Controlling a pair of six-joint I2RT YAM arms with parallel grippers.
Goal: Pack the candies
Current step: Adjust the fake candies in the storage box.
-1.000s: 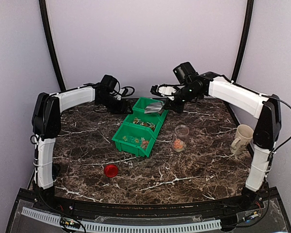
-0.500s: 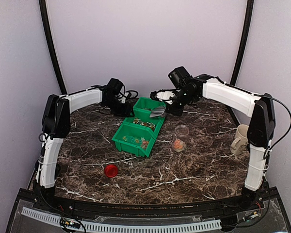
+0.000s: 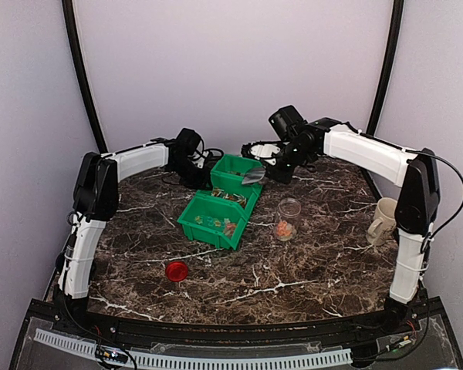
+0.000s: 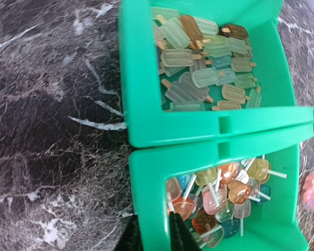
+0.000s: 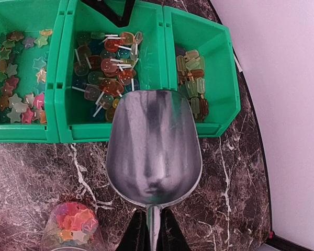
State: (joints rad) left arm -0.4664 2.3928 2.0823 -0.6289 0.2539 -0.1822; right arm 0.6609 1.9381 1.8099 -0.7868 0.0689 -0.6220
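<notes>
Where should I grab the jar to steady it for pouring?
Grip the jar around its clear side wall at mid-height, coming in level from the near side, clear of the green bins on its left. It stands upright with its mouth open, so a side hold leaves the opening free for the scoop.

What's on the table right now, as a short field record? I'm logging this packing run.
left hand: clamped on the wall of the middle bin
right hand: clamped on the scoop handle
scoop: empty, held above the bins' edge
candies: sorted by shape in three green bins in a row
jar: open, some star sweets inside
red lid: on the table, apart from the jar
</notes>
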